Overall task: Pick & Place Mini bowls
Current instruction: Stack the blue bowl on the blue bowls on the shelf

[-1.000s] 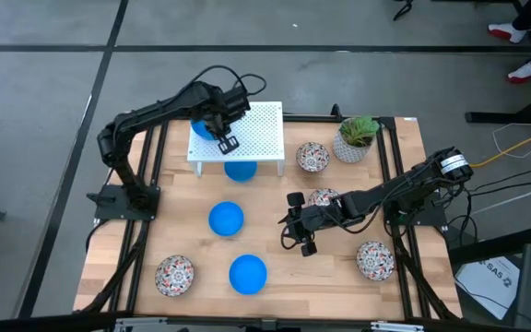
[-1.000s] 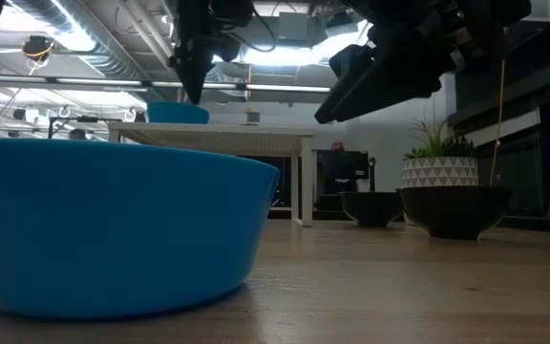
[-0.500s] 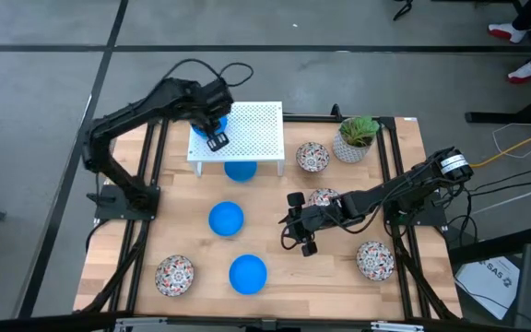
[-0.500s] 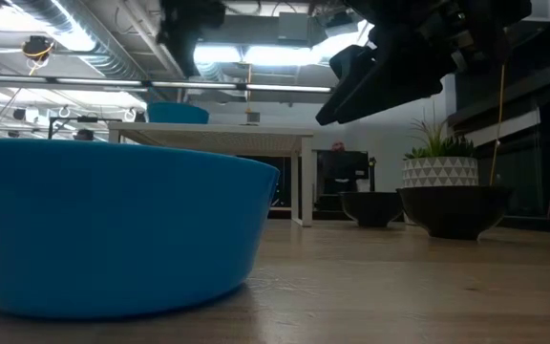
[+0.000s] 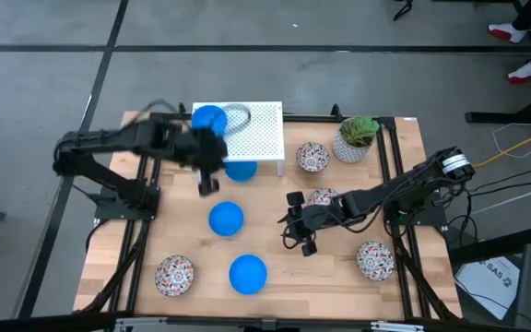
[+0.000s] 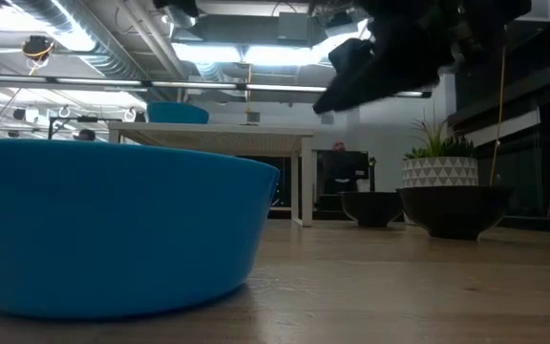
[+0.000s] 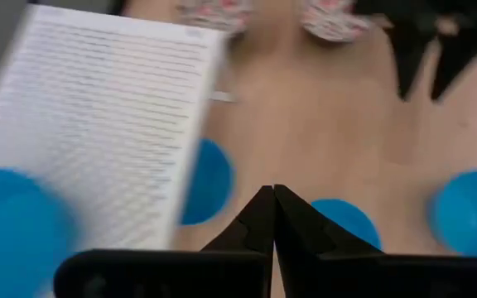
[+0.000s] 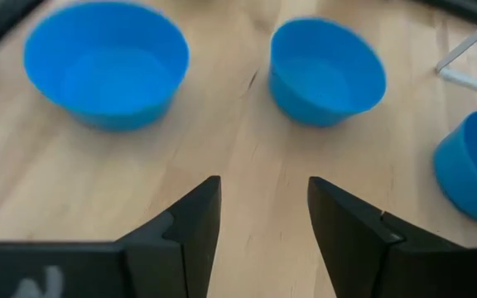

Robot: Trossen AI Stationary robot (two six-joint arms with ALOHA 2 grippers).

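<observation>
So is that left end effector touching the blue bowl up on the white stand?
Apart. The high view shows the left end effector beside the stand, clear of that blue bowl.

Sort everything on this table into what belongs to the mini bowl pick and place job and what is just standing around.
Belongs to the job:
- blue mini bowls: on the rack, under the rack, two on the wood
- floral mini bowls
- left gripper, shut and empty
- right gripper, open

Standing around:
- white perforated rack
- potted plant
</observation>
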